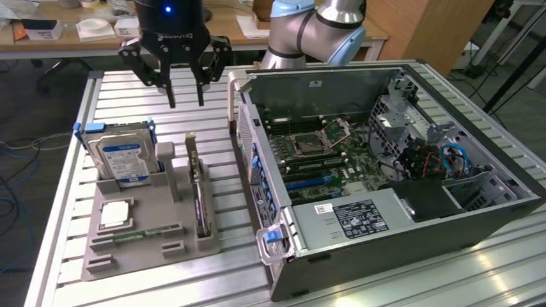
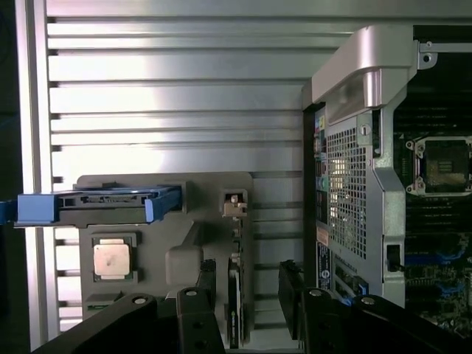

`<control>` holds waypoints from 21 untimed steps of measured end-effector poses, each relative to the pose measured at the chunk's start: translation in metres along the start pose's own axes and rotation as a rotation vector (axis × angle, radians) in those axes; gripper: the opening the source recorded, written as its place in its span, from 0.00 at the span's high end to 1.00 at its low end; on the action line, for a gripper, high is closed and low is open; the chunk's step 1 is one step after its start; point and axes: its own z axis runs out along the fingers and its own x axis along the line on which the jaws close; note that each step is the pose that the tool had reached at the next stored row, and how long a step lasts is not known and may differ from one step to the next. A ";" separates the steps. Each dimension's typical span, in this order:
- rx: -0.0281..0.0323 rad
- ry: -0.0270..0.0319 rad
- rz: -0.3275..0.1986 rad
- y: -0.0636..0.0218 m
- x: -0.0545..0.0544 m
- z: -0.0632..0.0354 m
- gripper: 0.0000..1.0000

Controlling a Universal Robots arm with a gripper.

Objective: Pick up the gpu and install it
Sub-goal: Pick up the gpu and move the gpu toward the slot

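Gripper (image 1: 186, 101) jaws wide, empty, in the air at 12 o'clock of gpu (image 1: 198, 192) in ext view. Gpu stands on edge in grey holder (image 1: 153, 252), long axis 12–6. PC case (image 1: 410, 249) at its 3, HDD (image 1: 124, 157) at 10. Wrist view: gpu edge-on between fingers (image 2: 209, 291).

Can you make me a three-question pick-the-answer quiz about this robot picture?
1. Where is the gpu? A) on the floor B) standing in the gray holder C) on a shelf
2. What colour is the frame around the hard drive? A) red B) yellow C) blue
3. The gripper is: A) open and empty B) shut on the gpu C) shut on the hard drive
Answers: 1 B, it stands in a holder slot. 2 C, blue ends flank the drive. 3 A, its fingers hang apart, nothing between them.
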 end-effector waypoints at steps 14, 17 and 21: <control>0.0000 -0.0001 0.000 -0.0004 0.000 0.0081 0.53; 0.0000 -0.0001 0.000 -0.0005 0.000 0.0103 0.53; 0.0000 -0.0001 0.000 -0.0006 0.000 0.0125 0.53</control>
